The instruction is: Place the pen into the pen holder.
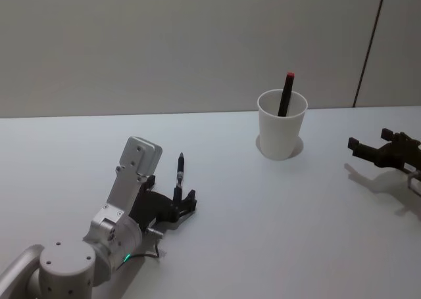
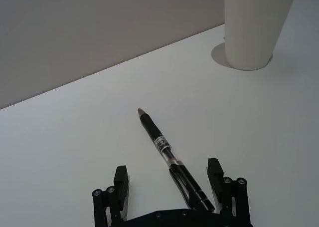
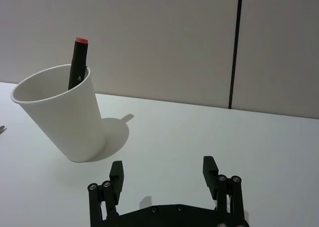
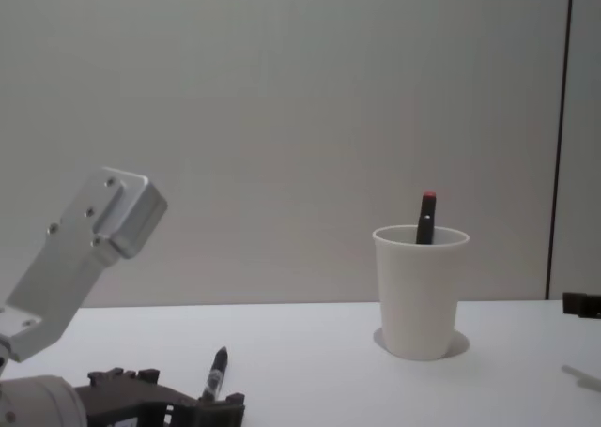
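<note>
The left gripper (image 2: 168,166), jaws wide and empty, straddles the pen (image 2: 158,139) lying near-left on the table (image 1: 276,233); an off-centre squeeze could flick it away. The pen holder (image 1: 281,131) stands far right; the right gripper (image 3: 163,162) is open, empty.

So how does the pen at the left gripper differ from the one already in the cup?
The pen lies on the table between the open fingers of the left gripper; the marker stands leaning in the pen holder. The pen is slim with a clear section; the marker is thicker, with a red top. Both are mostly black. The right gripper sits open at the right.
</note>
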